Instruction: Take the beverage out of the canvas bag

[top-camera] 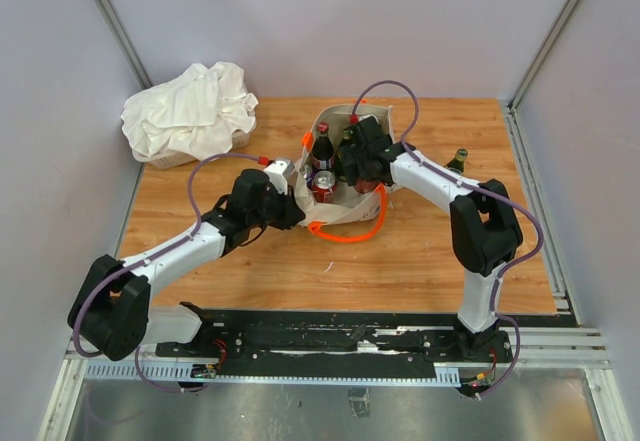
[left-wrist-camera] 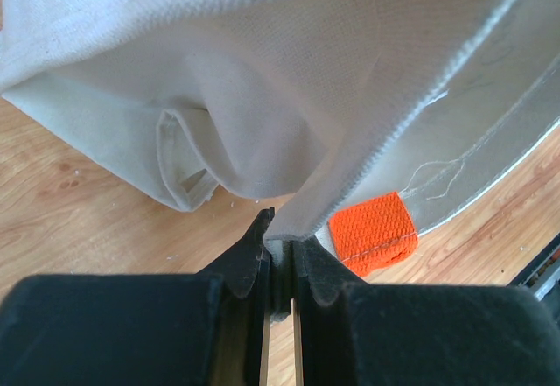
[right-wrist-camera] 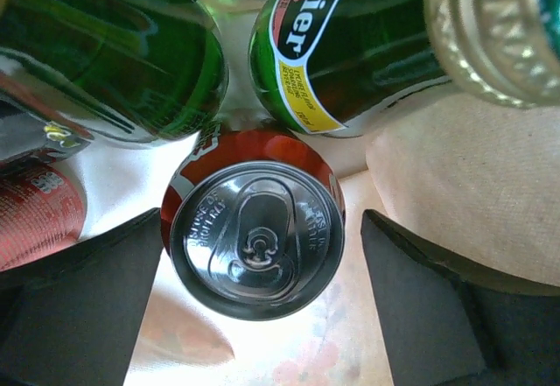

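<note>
The beige canvas bag (top-camera: 345, 209) with orange handles (top-camera: 347, 234) stands mid-table and holds several drinks. My left gripper (top-camera: 292, 207) is shut on the bag's near-left rim; in the left wrist view the jaws (left-wrist-camera: 280, 239) pinch the cloth hem (left-wrist-camera: 350, 185) beside an orange handle end (left-wrist-camera: 373, 233). My right gripper (top-camera: 360, 168) is down inside the bag, open. In the right wrist view its fingers (right-wrist-camera: 429, 307) stand apart on either side of a red can (right-wrist-camera: 255, 239), seen top-on, without touching it. Green bottles (right-wrist-camera: 114, 53) and a green Perrier bottle (right-wrist-camera: 350, 53) stand just beyond the can.
A white cloth heap (top-camera: 190, 111) lies at the back left. A green bottle (top-camera: 457, 161) stands on the table right of the bag. In the bag a dark bottle with a red cap (top-camera: 322, 147) and a red can (top-camera: 323, 185) show. Walls close in on three sides.
</note>
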`<state>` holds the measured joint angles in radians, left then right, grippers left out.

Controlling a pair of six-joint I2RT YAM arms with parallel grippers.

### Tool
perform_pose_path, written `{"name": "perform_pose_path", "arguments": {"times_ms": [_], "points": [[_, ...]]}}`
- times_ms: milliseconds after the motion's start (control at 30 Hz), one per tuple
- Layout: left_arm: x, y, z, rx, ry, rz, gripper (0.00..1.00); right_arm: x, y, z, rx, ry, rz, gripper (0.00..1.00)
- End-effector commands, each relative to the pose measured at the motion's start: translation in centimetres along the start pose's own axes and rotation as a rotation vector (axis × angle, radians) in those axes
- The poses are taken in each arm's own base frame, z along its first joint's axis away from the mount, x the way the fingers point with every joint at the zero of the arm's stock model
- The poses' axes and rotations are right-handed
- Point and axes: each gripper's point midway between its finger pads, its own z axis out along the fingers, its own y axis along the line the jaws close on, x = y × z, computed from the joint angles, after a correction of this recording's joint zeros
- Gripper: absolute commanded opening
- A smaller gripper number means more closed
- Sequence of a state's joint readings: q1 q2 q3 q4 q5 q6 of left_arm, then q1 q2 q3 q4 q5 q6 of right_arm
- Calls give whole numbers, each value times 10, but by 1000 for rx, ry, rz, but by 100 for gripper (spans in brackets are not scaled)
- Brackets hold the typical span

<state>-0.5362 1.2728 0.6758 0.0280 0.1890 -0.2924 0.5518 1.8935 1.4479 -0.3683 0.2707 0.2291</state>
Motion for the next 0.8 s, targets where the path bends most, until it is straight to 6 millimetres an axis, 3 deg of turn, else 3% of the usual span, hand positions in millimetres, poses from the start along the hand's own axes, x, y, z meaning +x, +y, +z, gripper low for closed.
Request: {"name": "perform_pose_path", "arguments": {"times_ms": [0,133,333,400,433,600,767], "points": [[22,21,4,-80,85,11,1,-7,-11,10,26,3,26,90],[20,20,5,-81,83,11,1,-10,-12,15,28,3,23,72],[19,20,7,-79,88,16,0,-11,-13,18,24,5,14,30],[20,21,7,-80,92,15,0,-12,-13,18,22,3,9,8],[19,21,7,-80,91,16,1,-12,-14,17,22,4,7,2],[19,20,8,-78,91,17,0,-17,-10,7,-21,-15,-19,1],[16,20,9,-79,86,18,0,-43,-8,-24,-80,-120,-19,1]]}}
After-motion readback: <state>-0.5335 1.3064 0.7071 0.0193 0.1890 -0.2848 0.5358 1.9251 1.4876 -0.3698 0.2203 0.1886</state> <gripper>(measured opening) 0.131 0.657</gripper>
